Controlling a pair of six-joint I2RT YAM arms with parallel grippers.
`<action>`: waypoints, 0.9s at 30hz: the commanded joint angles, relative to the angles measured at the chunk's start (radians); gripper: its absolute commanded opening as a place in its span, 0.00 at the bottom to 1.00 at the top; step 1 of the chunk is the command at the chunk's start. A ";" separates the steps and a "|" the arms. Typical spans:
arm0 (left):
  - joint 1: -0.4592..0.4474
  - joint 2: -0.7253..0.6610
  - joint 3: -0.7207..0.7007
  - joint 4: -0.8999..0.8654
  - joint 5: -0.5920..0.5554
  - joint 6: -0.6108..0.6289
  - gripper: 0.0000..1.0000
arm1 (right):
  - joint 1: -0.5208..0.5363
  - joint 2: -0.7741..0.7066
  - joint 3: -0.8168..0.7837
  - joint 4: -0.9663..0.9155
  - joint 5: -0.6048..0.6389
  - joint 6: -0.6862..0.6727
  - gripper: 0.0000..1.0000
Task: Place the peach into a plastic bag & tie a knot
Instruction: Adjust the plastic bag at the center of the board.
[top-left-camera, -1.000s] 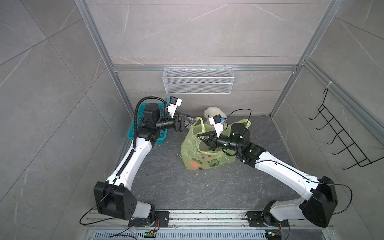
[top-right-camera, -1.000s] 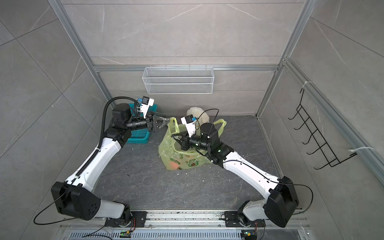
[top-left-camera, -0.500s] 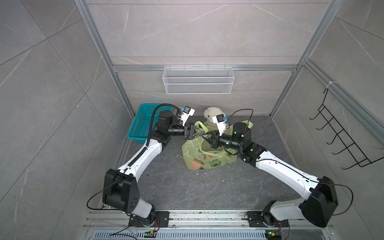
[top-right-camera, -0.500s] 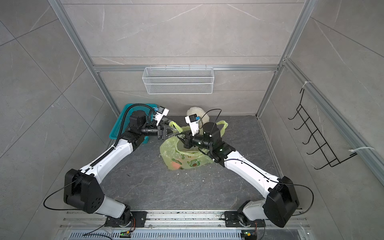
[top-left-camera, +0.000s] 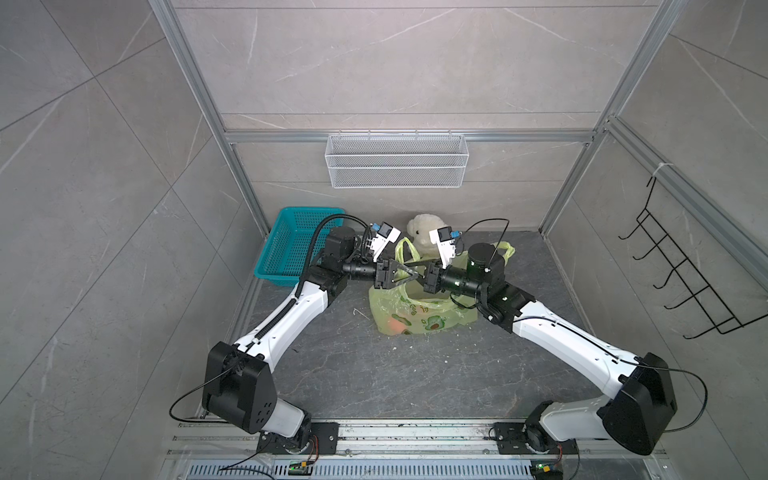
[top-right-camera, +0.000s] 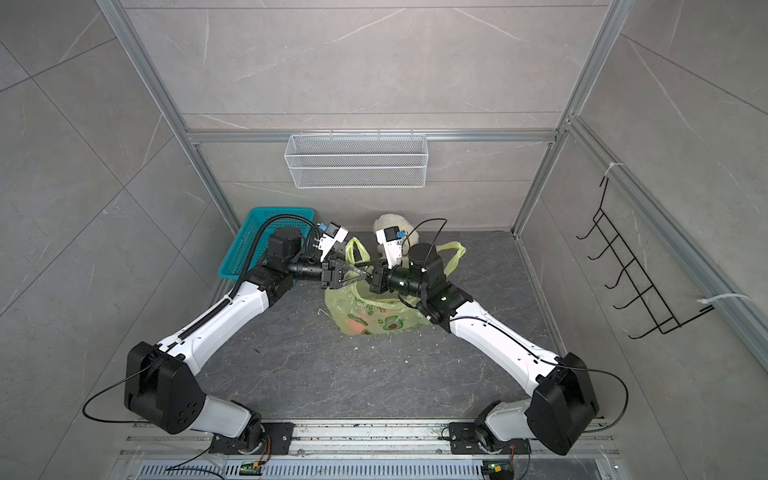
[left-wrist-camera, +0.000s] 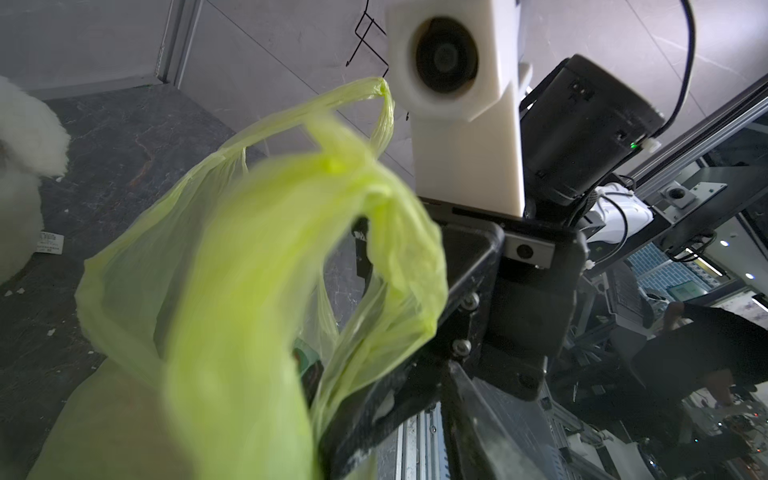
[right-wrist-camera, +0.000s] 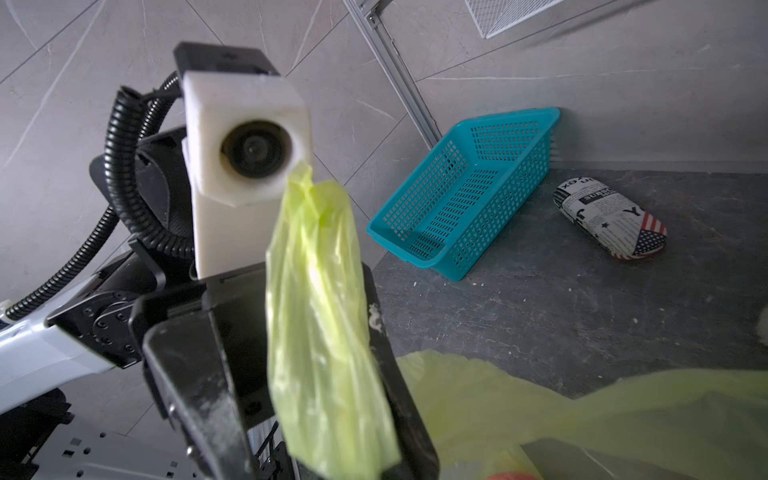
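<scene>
Peach already bagged: an orange blur low in the plastic bag, on the grey floor between the two arms, probably ballast, pinning the film during work on the top. No knot yet. Right gripper clamped tight, apparently on the base of one handle strip, own fingertips outside its camera's frame. Likely reason: standing that strip up as an offered end. Left gripper nose to nose with it, jaws part-way apart on either side of the strip, a dark gap showing on one side, so no firm pinch readable. Second handle loop slack behind the right arm, untouched. From both top views: whole layout, peach, plush dog and teal basket by the back wall, but the fingers merged into one black wedge. From the right wrist: the strip between the left jaws, plus a printed glasses case near the basket, not seen from above. From the left wrist: near handle blurred, far loop sharp, peach not made out.
</scene>
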 joint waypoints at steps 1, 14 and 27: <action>-0.028 -0.041 0.031 -0.120 -0.021 0.126 0.45 | -0.022 -0.011 0.009 0.027 0.009 0.060 0.00; -0.086 -0.056 -0.006 -0.052 -0.191 0.122 0.18 | -0.033 0.014 0.006 0.045 -0.031 0.126 0.00; -0.060 -0.081 -0.019 0.051 -0.287 -0.003 0.50 | -0.031 -0.041 -0.052 0.010 -0.038 0.139 0.00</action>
